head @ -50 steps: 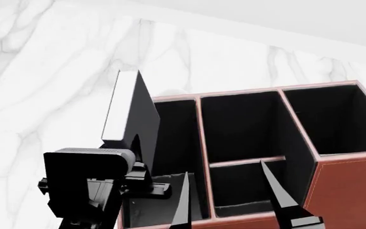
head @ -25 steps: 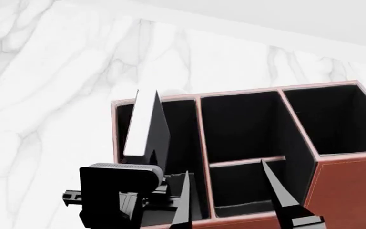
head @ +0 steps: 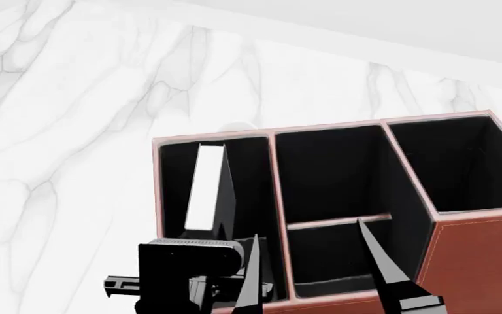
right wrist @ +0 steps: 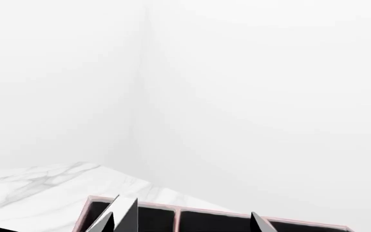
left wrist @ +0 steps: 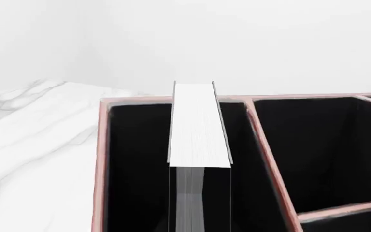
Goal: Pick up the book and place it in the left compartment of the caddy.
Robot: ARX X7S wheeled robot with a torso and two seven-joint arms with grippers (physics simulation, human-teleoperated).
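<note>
The caddy [head: 482, 261] is a reddish-brown box with a black interior and three columns. The black book [head: 206, 186] stands upright with its white page edges up, lowered inside the left compartment [head: 170, 190]. My left gripper [head: 200, 252] is shut on the book's near end, at the caddy's front-left corner. In the left wrist view the book [left wrist: 198, 125] runs straight away from the left gripper [left wrist: 198, 223] down the left compartment [left wrist: 137, 169]. My right gripper [head: 308, 230] is open and empty over the caddy's front, its fingers [head: 391, 275] straddling the middle column.
The caddy stands on a white marble table [head: 76, 131] against a white wall. The split middle column [head: 329, 176] and the far end slot [head: 460, 163] hold nothing visible. The right wrist view shows the caddy's rim [right wrist: 179, 212] and the book [right wrist: 124, 210].
My left gripper has carried the book to the right and down. The book went from above the caddy's left wall to inside the left compartment. The right gripper has not moved.
</note>
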